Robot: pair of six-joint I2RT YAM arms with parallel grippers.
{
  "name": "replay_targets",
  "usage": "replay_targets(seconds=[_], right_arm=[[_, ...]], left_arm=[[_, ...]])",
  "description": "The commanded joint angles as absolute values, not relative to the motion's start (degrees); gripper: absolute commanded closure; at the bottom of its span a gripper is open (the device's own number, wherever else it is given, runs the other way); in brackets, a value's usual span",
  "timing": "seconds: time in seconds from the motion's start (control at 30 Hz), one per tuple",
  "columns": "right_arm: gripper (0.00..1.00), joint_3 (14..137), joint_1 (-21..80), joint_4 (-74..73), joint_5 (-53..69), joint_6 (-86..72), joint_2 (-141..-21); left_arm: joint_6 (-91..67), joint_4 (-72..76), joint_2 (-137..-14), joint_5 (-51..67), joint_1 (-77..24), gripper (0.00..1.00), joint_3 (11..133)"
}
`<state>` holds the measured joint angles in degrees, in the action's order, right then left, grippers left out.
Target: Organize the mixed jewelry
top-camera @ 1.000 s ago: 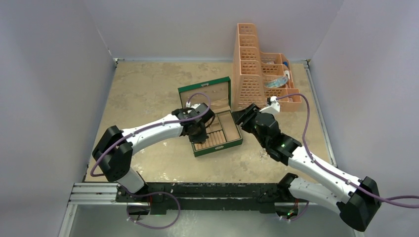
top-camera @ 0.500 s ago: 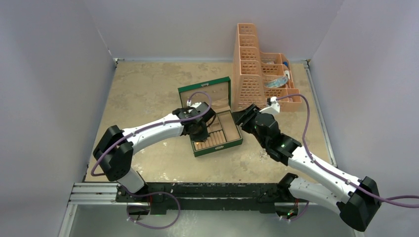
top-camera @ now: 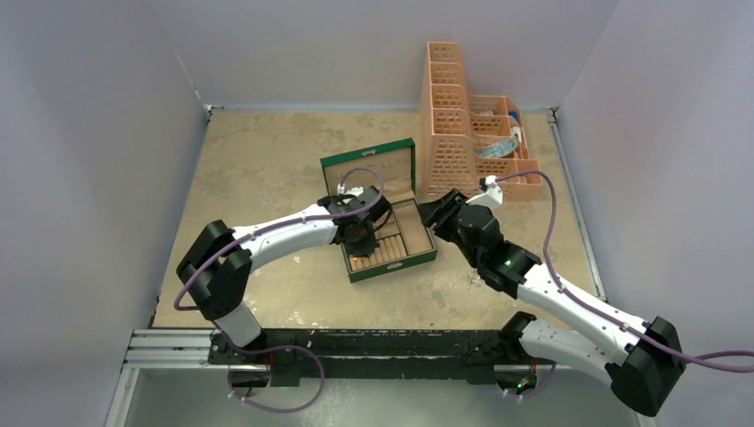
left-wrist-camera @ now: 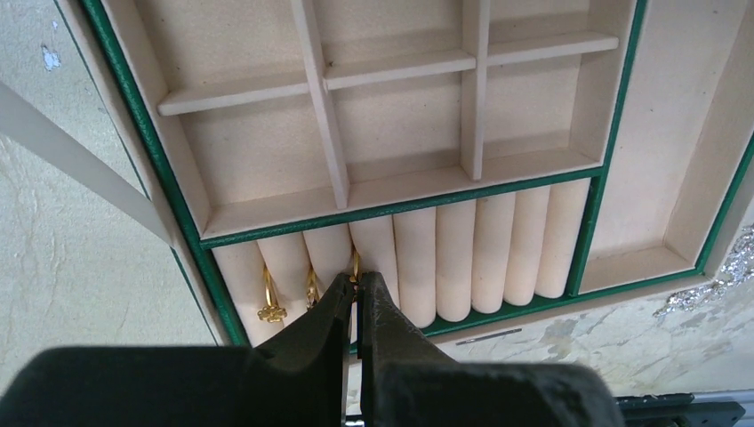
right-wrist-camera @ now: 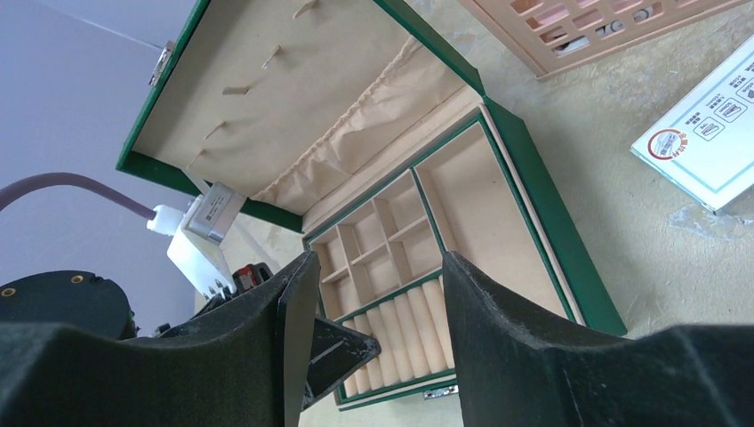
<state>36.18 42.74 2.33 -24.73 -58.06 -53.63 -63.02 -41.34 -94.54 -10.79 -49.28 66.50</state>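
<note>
The open green jewelry box (top-camera: 425, 256) lies mid-table, its lid (top-camera: 369, 173) raised; it also shows in the left wrist view (left-wrist-camera: 182, 209) and the right wrist view (right-wrist-camera: 542, 240). My left gripper (left-wrist-camera: 356, 283) is shut on a gold ring (left-wrist-camera: 356, 266), held at a slot between the cream ring rolls (left-wrist-camera: 458, 253). Two more gold rings (left-wrist-camera: 269, 298) sit in slots to its left. My right gripper (right-wrist-camera: 373, 294) is open and empty, just right of the box (top-camera: 440, 213). A thin silvery chain (left-wrist-camera: 707, 280) lies on the table by the box's corner.
An orange lattice organizer (top-camera: 467, 133) stands at the back right with items in its bins. A white card with red print (right-wrist-camera: 707, 133) lies on the table right of the box. Small silvery pieces (top-camera: 471, 283) lie near the right arm.
My left gripper has moved a little toward the near row of ring rolls with the ring in it. The right arm has barely shifted.
</note>
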Motion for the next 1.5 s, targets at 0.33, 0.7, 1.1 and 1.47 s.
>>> replay_targets(seconds=[0.33,0.7,1.1,1.47], right_arm=[[0.44,35.9,42.8,3.2,-25.1,-58.6,-53.0],[0.44,36.6,42.9,2.3,-24.9,-58.1,-51.7],[0.44,38.4,42.8,-0.9,-26.1,-58.5,-51.0],[0.3,47.1,41.9,-16.1,-33.7,-52.9,-60.3]], left_arm=[[-65.1,-40.2,-96.8,-11.8,-49.5,1.0,65.7],[-61.5,-43.2,-93.0,-11.5,-49.6,0.74,69.6],[-58.2,-38.6,-79.2,-8.4,-49.5,0.67,65.8],[-47.7,-26.5,-54.0,-9.8,-49.5,0.65,51.3]])
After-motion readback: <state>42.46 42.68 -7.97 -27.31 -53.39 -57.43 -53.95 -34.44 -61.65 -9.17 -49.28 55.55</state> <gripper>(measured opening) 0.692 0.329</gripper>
